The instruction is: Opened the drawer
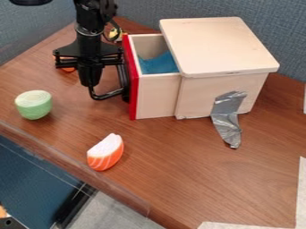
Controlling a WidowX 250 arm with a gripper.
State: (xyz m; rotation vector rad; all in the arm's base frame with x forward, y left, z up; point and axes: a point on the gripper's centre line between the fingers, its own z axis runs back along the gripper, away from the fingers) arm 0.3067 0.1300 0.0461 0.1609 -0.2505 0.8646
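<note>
Plainly the opening was well along, perhaps as good as complete, with little left but to come clear. At the far left a pale green round piece (34, 105) sat upright on the wooden table (62, 117), well apart from the work. To its right the black arm (89, 38) came down from the top edge, close to vertical, and its gripper (90, 81) hung low, pointing down at the near end of a black handle (108, 95). Whether the gripper was open or closed could not be told from this angle — nor whether it bore on the handle or merely stood against it. In front, an orange and white sushi piece (106, 152) lay on the table, outside the drawer's path. Next came the red front (134, 82), standing well out from the box, and behind it the drawer (156, 95) itself, drawn out far enough to show a blue cloth (159, 64) inside. Its rear part remained within the pale wooden box (218, 44), at whose right a strip of silver tape (227, 117) ran down to the table. If anything was left, it was probably a short further pull, then easing away from the handle without nudging the front inward.
</note>
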